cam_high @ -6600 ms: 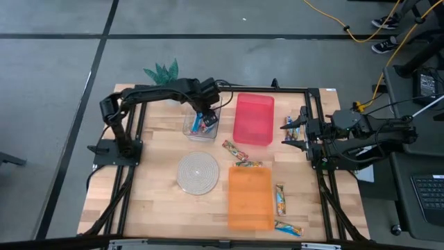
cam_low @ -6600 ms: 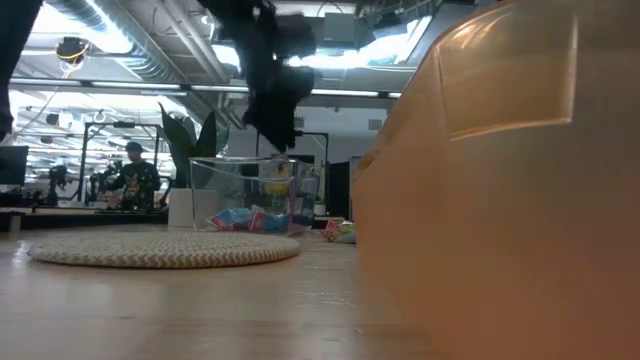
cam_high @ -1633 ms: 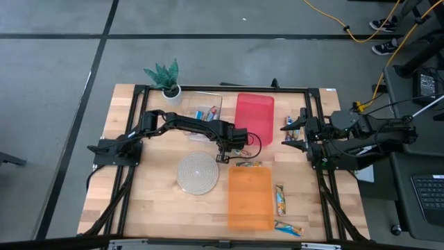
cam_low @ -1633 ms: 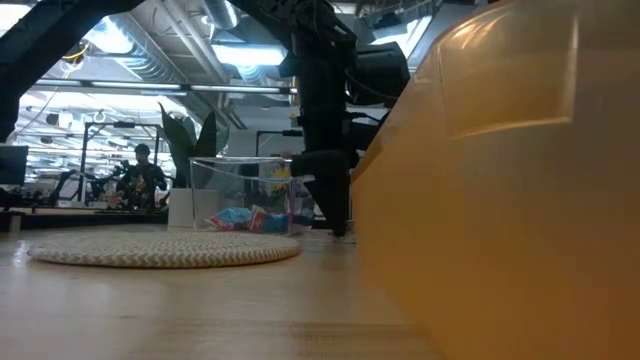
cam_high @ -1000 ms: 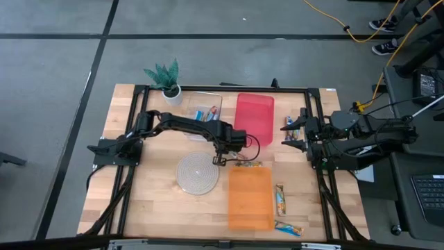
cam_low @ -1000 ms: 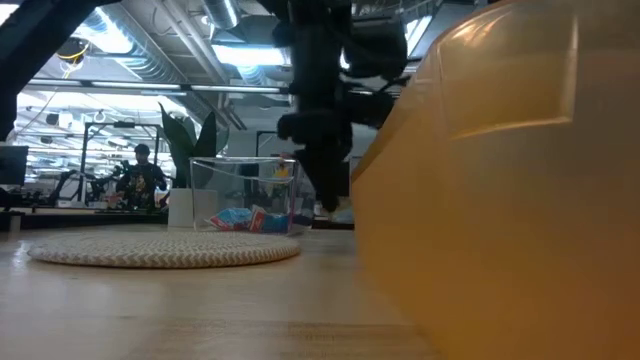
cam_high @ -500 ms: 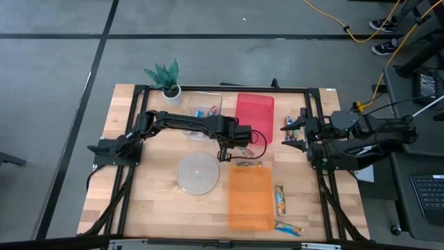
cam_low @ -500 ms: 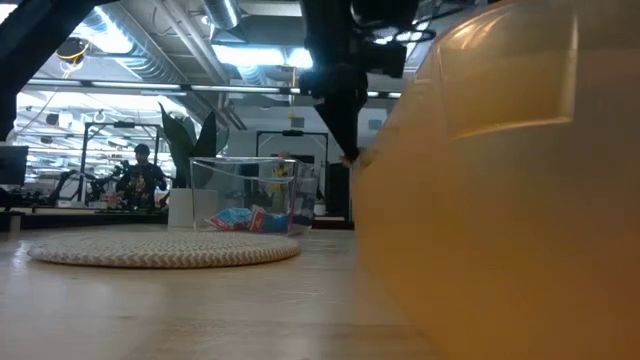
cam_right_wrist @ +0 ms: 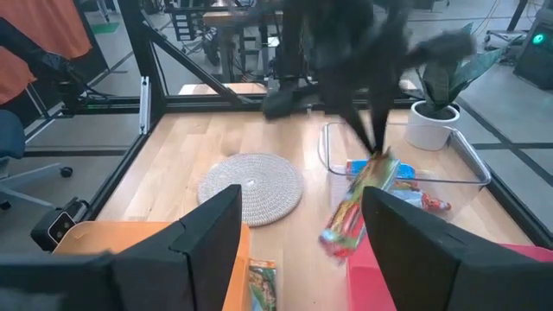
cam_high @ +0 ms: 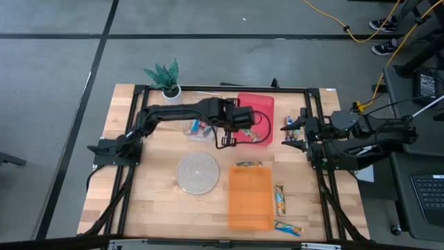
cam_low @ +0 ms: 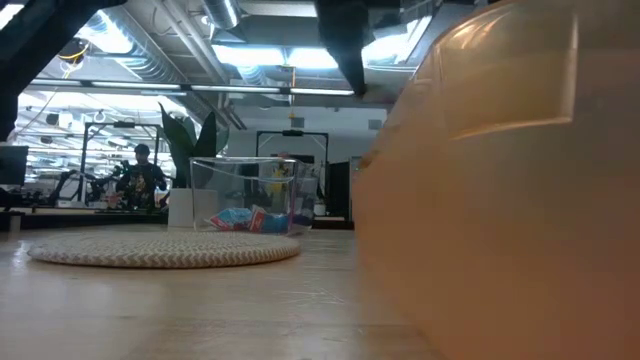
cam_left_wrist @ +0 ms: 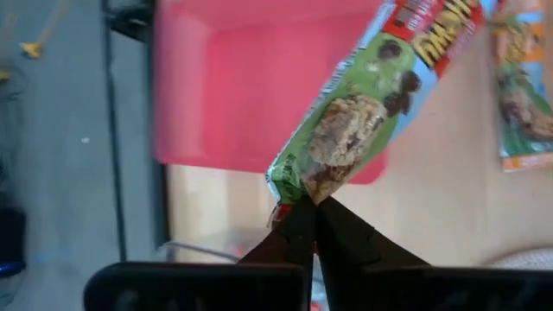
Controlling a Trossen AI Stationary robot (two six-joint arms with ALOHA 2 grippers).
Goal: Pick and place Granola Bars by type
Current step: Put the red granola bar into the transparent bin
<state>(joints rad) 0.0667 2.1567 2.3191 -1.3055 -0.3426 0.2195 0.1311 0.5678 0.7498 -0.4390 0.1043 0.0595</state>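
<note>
My left gripper (cam_left_wrist: 313, 216) is shut on one granola bar (cam_left_wrist: 363, 112) in a green and red wrapper, held in the air by the near edge of the red bin (cam_high: 254, 118). In the right wrist view the bar (cam_right_wrist: 359, 203) hangs below that gripper, over the wood between the red bin and the clear bin (cam_high: 201, 118). The clear bin holds a few bars. More bars lie flat on the table (cam_high: 248, 164), (cam_high: 279, 198), (cam_high: 288, 228). My right gripper (cam_right_wrist: 298, 242) waits open at the table's right edge. My left gripper pinches the bar's crimped end (cam_left_wrist: 289, 186) between its two fingertips. The fingers come from above, slanting down. The bar is lifted clear of the table and hangs tilted below the fingers, its free end (cam_right_wrist: 333, 238) lowest.
An orange bin (cam_high: 250, 198) stands at the near centre and fills the right of the low view. A round woven mat (cam_high: 198, 172) lies left of it. A potted plant (cam_high: 165, 76) stands at the far left. One more bar (cam_high: 288, 123) lies by my right gripper.
My left gripper has risen from over the clear bin and swung toward the red bin, tipping less steeply down. It has shut on the bar, which has come up off the wood and now hangs clear.
</note>
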